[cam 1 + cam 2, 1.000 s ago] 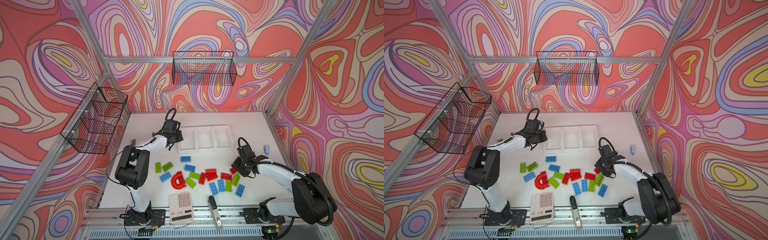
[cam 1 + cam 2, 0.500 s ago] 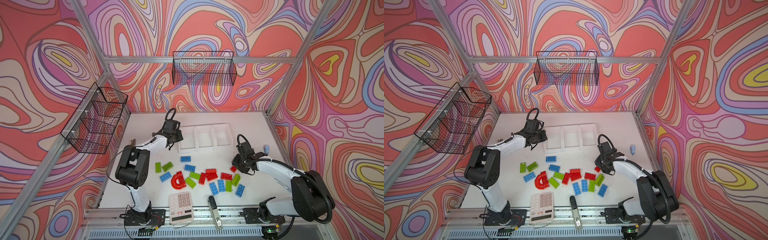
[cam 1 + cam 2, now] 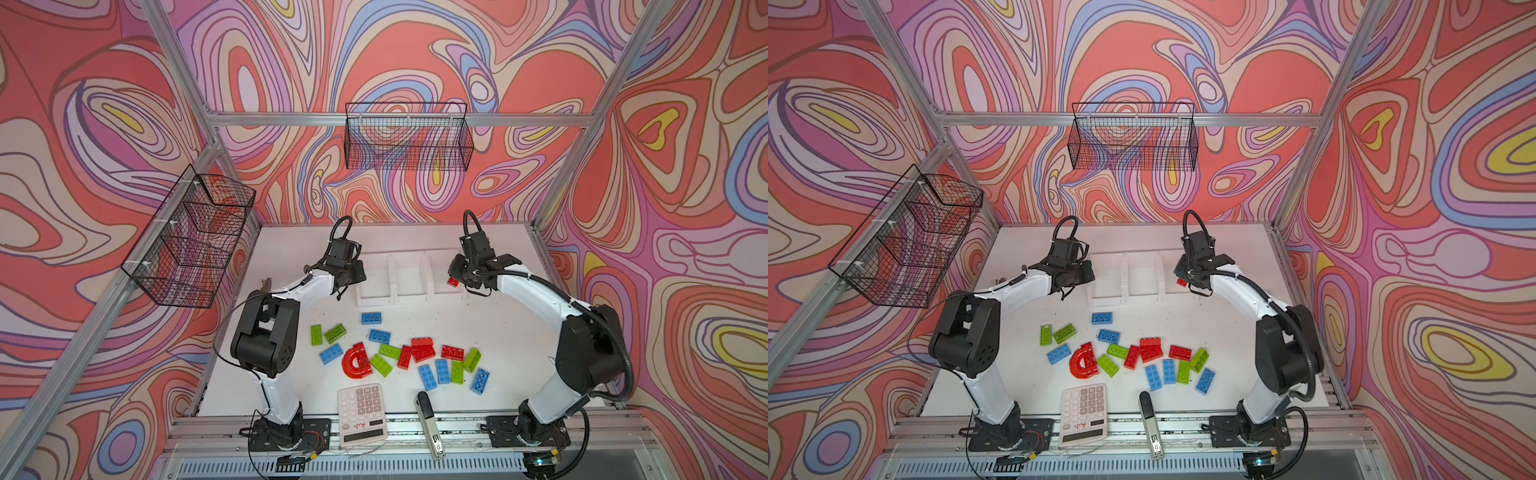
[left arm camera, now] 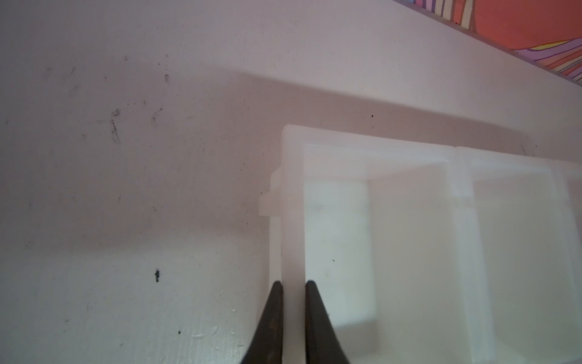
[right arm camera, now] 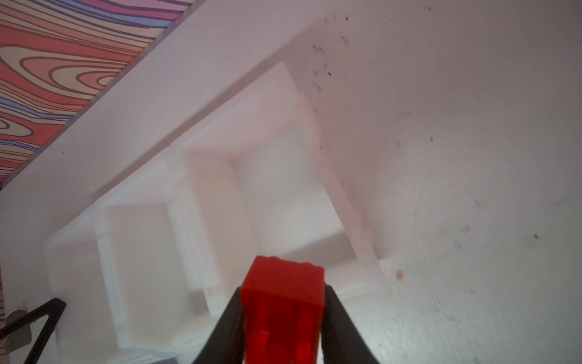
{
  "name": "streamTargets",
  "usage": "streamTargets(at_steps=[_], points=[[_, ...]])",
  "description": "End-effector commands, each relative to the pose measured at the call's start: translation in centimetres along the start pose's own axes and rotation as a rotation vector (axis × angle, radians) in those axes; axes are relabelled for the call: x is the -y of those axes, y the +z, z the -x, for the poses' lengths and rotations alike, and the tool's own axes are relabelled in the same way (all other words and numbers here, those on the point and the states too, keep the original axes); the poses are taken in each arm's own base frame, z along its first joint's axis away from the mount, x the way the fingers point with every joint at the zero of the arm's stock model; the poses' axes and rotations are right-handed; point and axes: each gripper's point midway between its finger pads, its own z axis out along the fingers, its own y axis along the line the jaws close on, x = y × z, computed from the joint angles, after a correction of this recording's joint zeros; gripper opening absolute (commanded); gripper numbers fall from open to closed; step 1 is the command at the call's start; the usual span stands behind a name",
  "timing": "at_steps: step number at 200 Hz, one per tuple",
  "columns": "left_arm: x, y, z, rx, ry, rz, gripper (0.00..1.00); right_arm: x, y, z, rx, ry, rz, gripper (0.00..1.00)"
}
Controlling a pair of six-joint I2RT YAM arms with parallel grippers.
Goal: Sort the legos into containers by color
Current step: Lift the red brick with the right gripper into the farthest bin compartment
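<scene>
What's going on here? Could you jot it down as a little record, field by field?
Left end effector: shut on the leftmost container's outer wall
Right end effector: shut on a small red lego at the rightmost container's edge
Containers: three white, joined; no legos visible inside
Loose legos: red, blue, green, scattered on the table
Also there: calculator, stapler at the front edge

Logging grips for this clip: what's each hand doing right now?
Left hand: closed on the end wall of the white bins.
Right hand: closed on a red lego brick.
</scene>
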Motion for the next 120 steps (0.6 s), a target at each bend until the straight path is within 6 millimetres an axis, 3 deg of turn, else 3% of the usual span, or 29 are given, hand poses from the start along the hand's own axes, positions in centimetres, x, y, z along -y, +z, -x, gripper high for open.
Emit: streamTargets(at_steps=[1, 41, 59, 105, 120], points=[[-0.1, 0.7, -1.0, -0.032, 0.021, -0.008, 0.11, -0.9, 2.7, 0.8, -0.006, -0.132, -0.026, 0.32], [0.3, 1.1, -1.4, -0.043, 0.019, -0.02, 0.1, -2.9, 6.7, 1.4, -0.022, -0.178, 0.012, 0.33], [0.4, 1.2, -1.6, -0.056, 0.02, -0.023, 0.1, -3.5, 7.7, 1.4, -0.035, -0.184, 0.027, 0.41], [0.6, 1.2, -1.9, -0.059, 0.024, -0.032, 0.1, -4.5, 7.0, 1.7, -0.023, -0.192, 0.081, 0.69], [0.7, 1.1, -1.8, -0.057, 0.026, -0.034, 0.1, -4.5, 5.8, 2.1, -0.006, -0.201, 0.08, 0.72]])
